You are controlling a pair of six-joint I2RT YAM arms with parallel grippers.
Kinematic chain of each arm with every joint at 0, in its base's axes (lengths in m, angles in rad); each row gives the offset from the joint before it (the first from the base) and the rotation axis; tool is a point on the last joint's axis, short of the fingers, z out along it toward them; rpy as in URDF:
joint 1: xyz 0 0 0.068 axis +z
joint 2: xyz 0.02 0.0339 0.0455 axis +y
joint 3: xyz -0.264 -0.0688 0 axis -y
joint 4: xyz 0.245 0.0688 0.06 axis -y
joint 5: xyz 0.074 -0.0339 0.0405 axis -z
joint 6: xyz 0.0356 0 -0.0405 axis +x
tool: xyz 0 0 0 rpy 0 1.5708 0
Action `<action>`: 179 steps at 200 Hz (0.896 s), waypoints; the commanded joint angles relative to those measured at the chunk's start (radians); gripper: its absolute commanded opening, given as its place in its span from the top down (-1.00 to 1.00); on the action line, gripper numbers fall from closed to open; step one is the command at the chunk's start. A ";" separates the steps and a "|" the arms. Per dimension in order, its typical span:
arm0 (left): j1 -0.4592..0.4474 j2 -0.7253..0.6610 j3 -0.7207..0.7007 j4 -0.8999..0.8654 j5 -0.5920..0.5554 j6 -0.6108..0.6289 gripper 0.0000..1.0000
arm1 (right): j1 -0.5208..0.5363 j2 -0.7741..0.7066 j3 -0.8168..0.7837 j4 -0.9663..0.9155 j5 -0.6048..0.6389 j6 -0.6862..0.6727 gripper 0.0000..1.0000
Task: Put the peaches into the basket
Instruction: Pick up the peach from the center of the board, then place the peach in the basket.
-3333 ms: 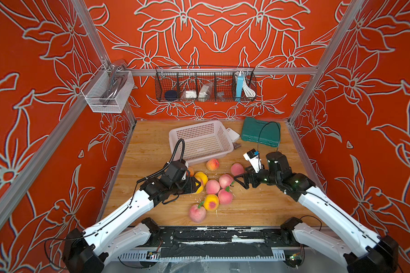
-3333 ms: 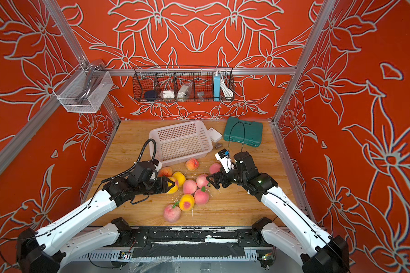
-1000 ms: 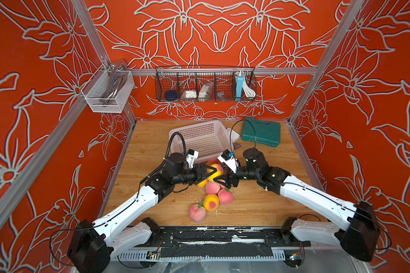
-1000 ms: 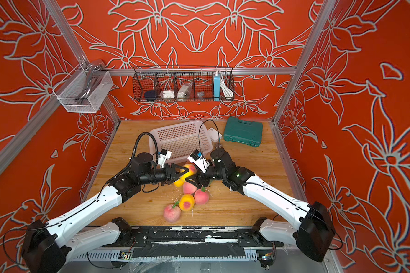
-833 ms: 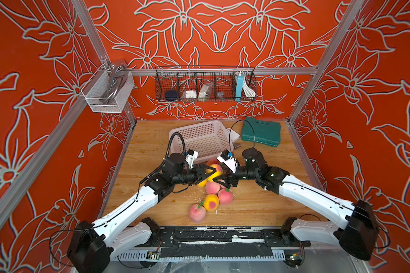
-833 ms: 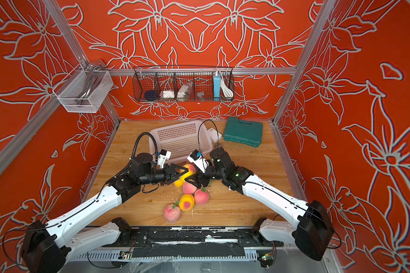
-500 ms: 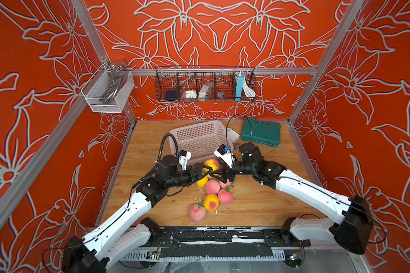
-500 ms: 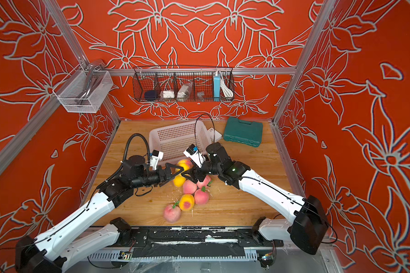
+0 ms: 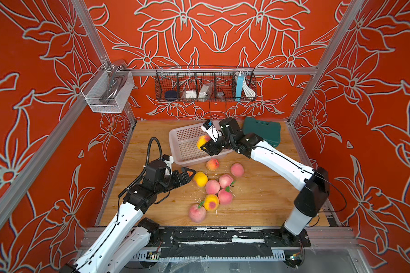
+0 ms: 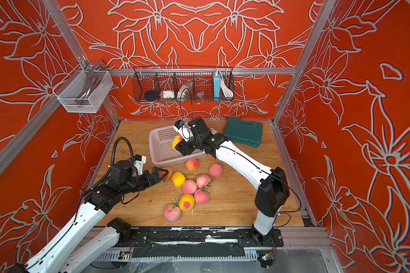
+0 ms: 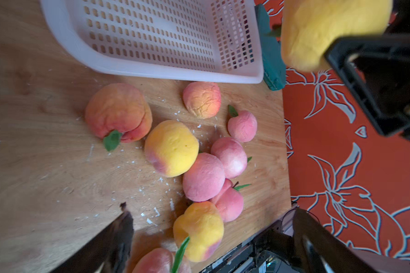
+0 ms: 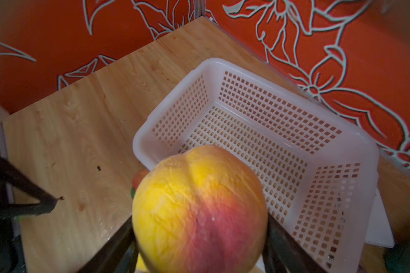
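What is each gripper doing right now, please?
Left gripper: open, holding nothing.
Right gripper: shut on a yellow-orange peach.

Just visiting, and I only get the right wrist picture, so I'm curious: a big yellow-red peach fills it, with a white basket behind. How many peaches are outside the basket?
Observer: Nine peaches, besides the held peach, lie on the wooden table in front of the basket.
Visitor: Is the other arm carrying one?
Observer: No; the left gripper has its fingers spread, empty, near an orange peach.
Visitor: Anything on the walls?
Observer: A black wire rack hangs on the back wall.
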 commanded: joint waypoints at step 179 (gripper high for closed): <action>0.118 0.005 0.022 -0.137 -0.099 0.163 -0.96 | 0.003 0.772 0.905 -0.205 0.059 -0.027 0.21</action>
